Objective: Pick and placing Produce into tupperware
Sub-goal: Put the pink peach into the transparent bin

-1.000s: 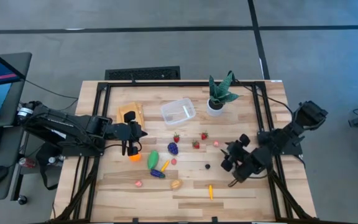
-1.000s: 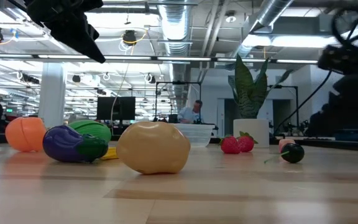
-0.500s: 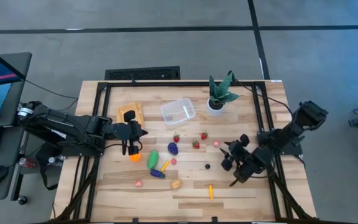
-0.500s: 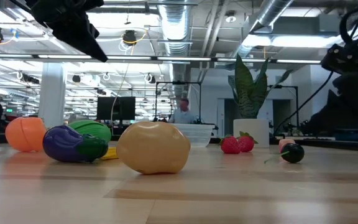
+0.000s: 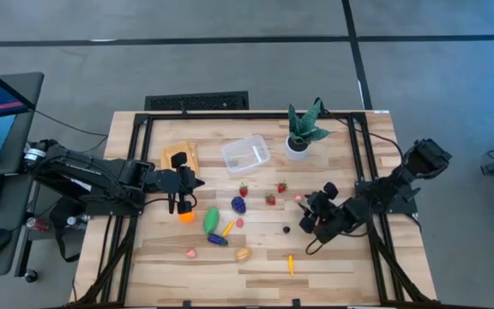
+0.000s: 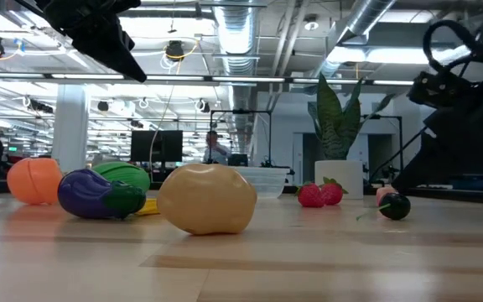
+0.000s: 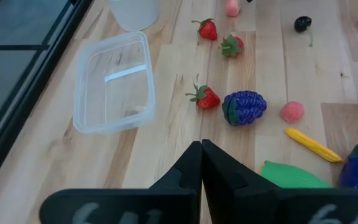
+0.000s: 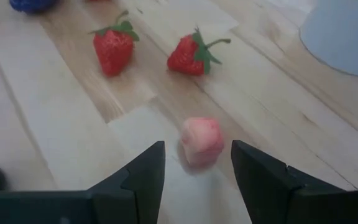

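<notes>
Pink produce bit (image 8: pixel 201 140) lies on the tabletop (image 8: pixel 55 137) just ahead of the right gripper (image 8: pixel 197 169), whose jaws stand apart, holding nothing. The left gripper (image 7: pixel 201 163) hovers near the tupperware (image 7: pixel 112 83), jaws clenched empty.

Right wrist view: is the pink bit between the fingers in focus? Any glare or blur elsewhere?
Right wrist view: pink piece looks soft, the two strawberries behind it sharper, right gripper open. Low view: bright ceiling lights wash out the background; tan potato-like piece in front is sharp. Left wrist view: clear tub shows a white glint.
</notes>
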